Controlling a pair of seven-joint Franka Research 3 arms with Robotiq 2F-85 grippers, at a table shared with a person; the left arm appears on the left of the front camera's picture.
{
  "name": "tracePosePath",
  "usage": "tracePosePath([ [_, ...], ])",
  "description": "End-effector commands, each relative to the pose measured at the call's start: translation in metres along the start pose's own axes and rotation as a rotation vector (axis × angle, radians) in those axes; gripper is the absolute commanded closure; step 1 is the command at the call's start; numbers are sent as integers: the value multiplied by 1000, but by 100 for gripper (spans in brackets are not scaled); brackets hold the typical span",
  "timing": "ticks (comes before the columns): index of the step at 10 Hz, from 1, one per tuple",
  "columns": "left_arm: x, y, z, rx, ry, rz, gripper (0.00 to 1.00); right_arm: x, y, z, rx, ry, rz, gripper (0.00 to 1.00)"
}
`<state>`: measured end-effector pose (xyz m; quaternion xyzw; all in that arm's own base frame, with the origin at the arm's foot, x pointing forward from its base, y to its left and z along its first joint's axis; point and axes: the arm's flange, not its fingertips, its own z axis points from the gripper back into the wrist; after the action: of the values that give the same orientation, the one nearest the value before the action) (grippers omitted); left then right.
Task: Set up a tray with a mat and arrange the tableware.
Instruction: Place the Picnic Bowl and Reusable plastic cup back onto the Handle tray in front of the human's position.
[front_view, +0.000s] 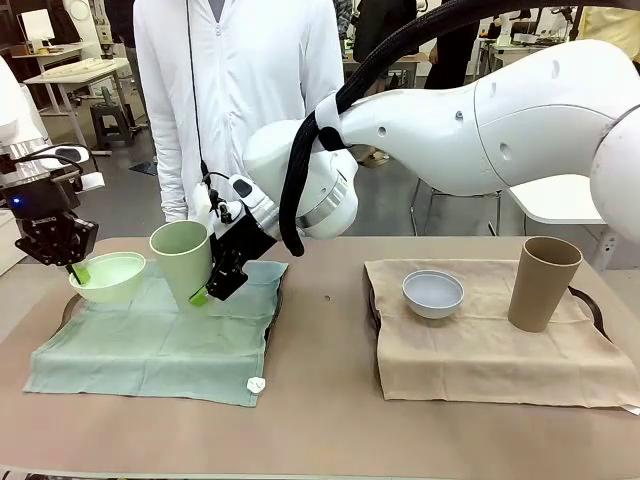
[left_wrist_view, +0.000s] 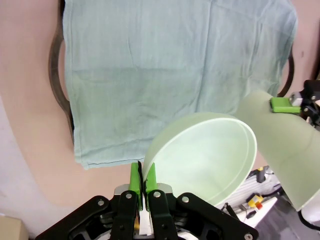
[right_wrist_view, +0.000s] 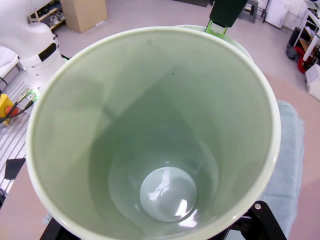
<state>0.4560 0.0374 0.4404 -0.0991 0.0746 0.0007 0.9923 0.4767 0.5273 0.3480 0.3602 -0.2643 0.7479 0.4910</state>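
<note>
1. Left gripper (front_view: 78, 268) clenched on the near-left rim of the mint bowl (front_view: 107, 277); the wrist view shows its green pads (left_wrist_view: 134, 177) pinching the bowl wall (left_wrist_view: 205, 155). Bowl is tilted, over the far-left corner of the green mat (front_view: 150, 340).
2. Right arm reaches across the middle. Right gripper (front_view: 205, 290) grasps the mint cup (front_view: 183, 262) by its lower part, one green pad showing at the cup's base. Cup stands nearly upright, slightly tilted, just right of the bowl and near the mat's far edge; whether its base touches the mat cannot be told.
3. Right wrist view looks straight down into the cup (right_wrist_view: 150, 130); its inside holds nothing.
4. Green mat lies over a dark tray (front_view: 277, 300), whose rim shows at the mat's right edge, on the desk's left half.
5. On the right half, a tan mat (front_view: 480, 350) carries the blue-grey bowl (front_view: 433, 293) near its far-left and the brown cup (front_view: 542, 283) upright near its far-right.
6. A person (front_view: 235, 90) in white stands at the far edge.
</note>
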Motion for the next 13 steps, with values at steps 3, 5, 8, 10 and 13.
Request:
tracePosePath([
  [3,13,-9,-41,36,-144,-17,96,-44,-3,10,-21,-6,-11,19],
  [5,22,-15,-49,45,-251,-37,96,-60,-12,13,-84,-13,-7,19],
  [8,34,-13,-63,47,-212,-42,96,-70,-15,6,-87,-21,0,19],
  [10,42,-9,-69,40,-180,-25,96,-76,-17,2,-81,-12,-12,19],
  [13,53,2,-83,20,-112,3,96,-76,-18,0,-78,-7,-6,19],
])
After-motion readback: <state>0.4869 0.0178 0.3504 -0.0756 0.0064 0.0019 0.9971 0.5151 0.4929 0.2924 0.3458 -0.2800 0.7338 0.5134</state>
